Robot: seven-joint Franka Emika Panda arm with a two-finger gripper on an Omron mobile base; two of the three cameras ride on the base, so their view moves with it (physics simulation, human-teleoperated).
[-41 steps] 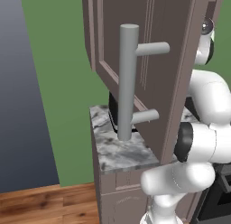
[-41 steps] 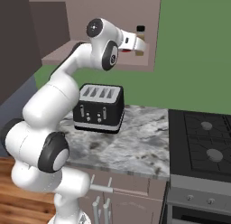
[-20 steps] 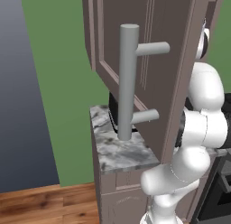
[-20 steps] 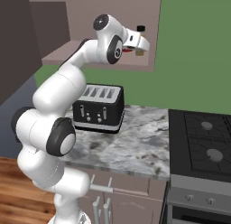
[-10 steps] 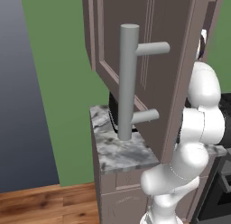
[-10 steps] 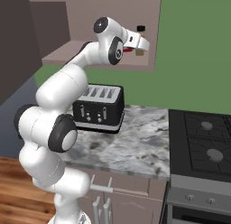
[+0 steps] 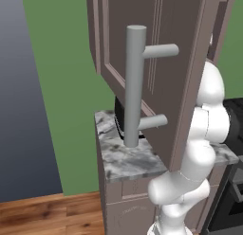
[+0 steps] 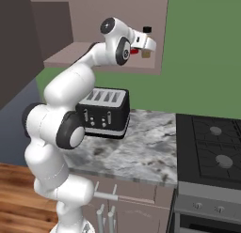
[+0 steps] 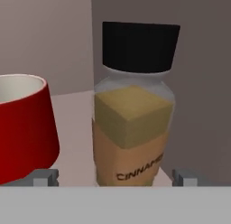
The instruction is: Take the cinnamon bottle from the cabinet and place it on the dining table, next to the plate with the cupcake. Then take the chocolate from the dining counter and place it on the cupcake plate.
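Hand view puts our tool (image 9: 113,177) spread apart astride the clear glass cinnamon bottle with black cap (image 9: 133,105) on the cabinet shelf (image 9: 74,128), beside a red cup (image 9: 25,128); we should close squarely on its body, sparing the cup

Cinnamon bottle (image 9: 133,110) upright on cabinet (image 9: 72,142) shelf, close ahead of camera. Black cap on top, tan powder inside, amber label reading "CINNAMON" low on front. Red cup (image 9: 25,128) with white inside stands just left of bottle, small gap between them. Hand (image 9: 115,177) fingertips (image 9: 45,177) spread wide, one either side of bottle base, not touching it.
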